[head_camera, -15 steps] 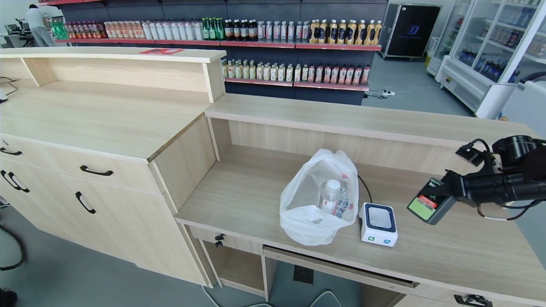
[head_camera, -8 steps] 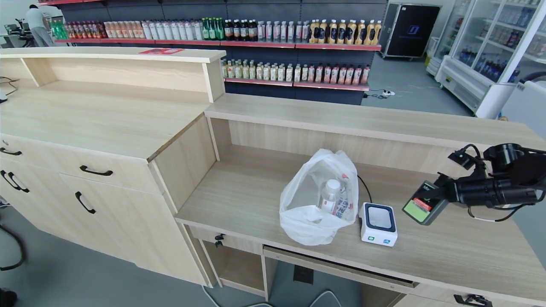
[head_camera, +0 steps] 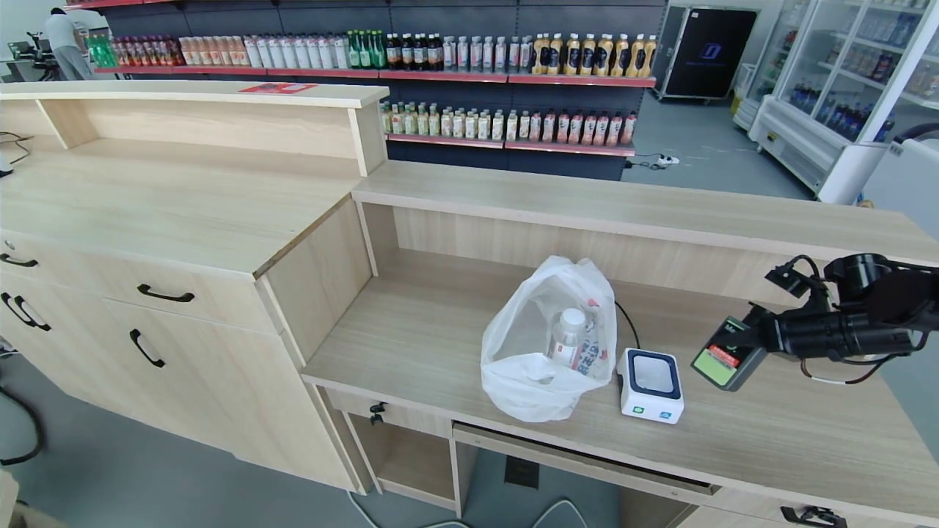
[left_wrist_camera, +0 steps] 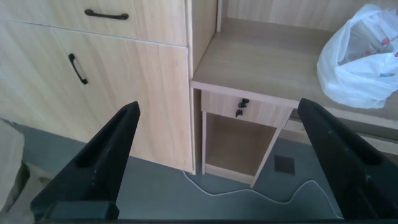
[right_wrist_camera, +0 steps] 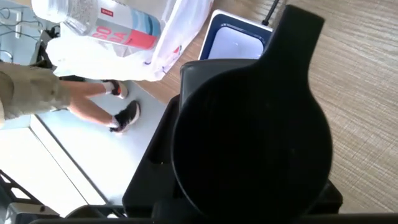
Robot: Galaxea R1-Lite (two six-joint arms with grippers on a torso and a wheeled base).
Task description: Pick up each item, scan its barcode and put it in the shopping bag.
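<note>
Box (head_camera: 722,359) sits clamped in your right gripper (head_camera: 757,337) near the scanner (head_camera: 651,385), while your left gripper (left_wrist_camera: 217,109) hangs with fingers apart.

Here's a pale wood checkout counter (head_camera: 411,330), stepping up on the left to a taller cabinet run (head_camera: 169,205) with black drawer handles (head_camera: 165,295). Behind it, dark store shelving (head_camera: 455,73) is packed with bottled drinks, glass-door fridges (head_camera: 843,66) line the far right, and grey floor (head_camera: 697,139) runs between.
</note>
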